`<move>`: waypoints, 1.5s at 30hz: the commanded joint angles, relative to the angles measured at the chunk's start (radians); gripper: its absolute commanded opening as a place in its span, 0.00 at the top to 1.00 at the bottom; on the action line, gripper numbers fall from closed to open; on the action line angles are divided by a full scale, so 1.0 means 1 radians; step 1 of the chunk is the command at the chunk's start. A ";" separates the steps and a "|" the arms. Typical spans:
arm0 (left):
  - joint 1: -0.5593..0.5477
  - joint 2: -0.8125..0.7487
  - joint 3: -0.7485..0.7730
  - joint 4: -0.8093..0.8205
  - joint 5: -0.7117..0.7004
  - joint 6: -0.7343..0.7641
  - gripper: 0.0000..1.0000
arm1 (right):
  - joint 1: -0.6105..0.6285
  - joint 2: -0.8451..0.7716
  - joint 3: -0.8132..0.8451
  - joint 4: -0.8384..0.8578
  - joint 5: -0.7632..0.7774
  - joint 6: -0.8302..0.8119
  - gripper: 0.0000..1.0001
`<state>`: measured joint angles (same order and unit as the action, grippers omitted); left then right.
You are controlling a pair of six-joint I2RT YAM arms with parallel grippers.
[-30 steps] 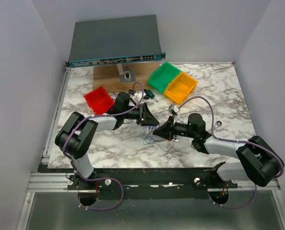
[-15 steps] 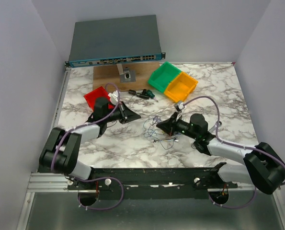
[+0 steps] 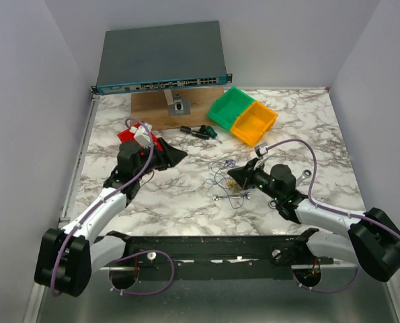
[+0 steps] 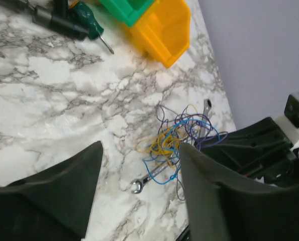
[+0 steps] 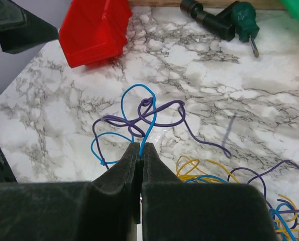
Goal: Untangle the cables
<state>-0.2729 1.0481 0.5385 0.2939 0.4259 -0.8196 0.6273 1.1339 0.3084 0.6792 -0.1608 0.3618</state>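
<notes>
A tangle of thin blue, purple and yellow cables (image 3: 225, 180) lies on the marble table in front of my right gripper (image 3: 234, 176). In the right wrist view that gripper (image 5: 140, 146) is shut on a blue cable (image 5: 148, 120), which loops up through a purple cable (image 5: 164, 122); yellow loops (image 5: 199, 168) lie to the right. My left gripper (image 3: 174, 156) is open and empty, well left of the tangle. In the left wrist view its jaws (image 4: 140, 148) stand wide apart, with the tangle (image 4: 175, 138) beyond them.
A small wrench (image 3: 232, 196) lies under the tangle's near edge. A screwdriver (image 3: 200, 131), a green bin (image 3: 230, 108) and a yellow bin (image 3: 253, 122) stand behind. A red bin (image 5: 96, 27) sits by the left arm. A network switch (image 3: 161, 57) and wooden board (image 3: 156, 108) are at the back.
My left gripper has drawn back leftward from the tangle, toward the red bin. My right gripper has shifted right and back, still holding the blue cable.
</notes>
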 commanded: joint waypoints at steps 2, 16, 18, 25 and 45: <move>-0.162 0.021 0.014 -0.036 -0.032 0.140 0.28 | 0.005 0.073 0.047 0.000 -0.055 0.005 0.99; -0.449 0.249 0.251 -0.200 -0.101 0.396 0.35 | 0.005 0.094 0.051 0.023 -0.107 0.016 0.99; -0.473 0.284 0.285 -0.225 -0.128 0.415 0.35 | 0.004 0.094 0.050 0.025 -0.111 0.015 0.99; -0.516 0.422 0.399 -0.338 -0.191 0.439 0.40 | 0.004 0.084 0.043 0.034 -0.124 0.017 0.99; -0.399 -0.071 0.063 -0.202 -0.508 0.248 1.00 | 0.003 0.072 0.104 -0.306 0.691 0.191 0.99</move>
<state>-0.7563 1.1763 0.7197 -0.0051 0.0280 -0.4606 0.6292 1.2045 0.3710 0.5358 0.1379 0.4465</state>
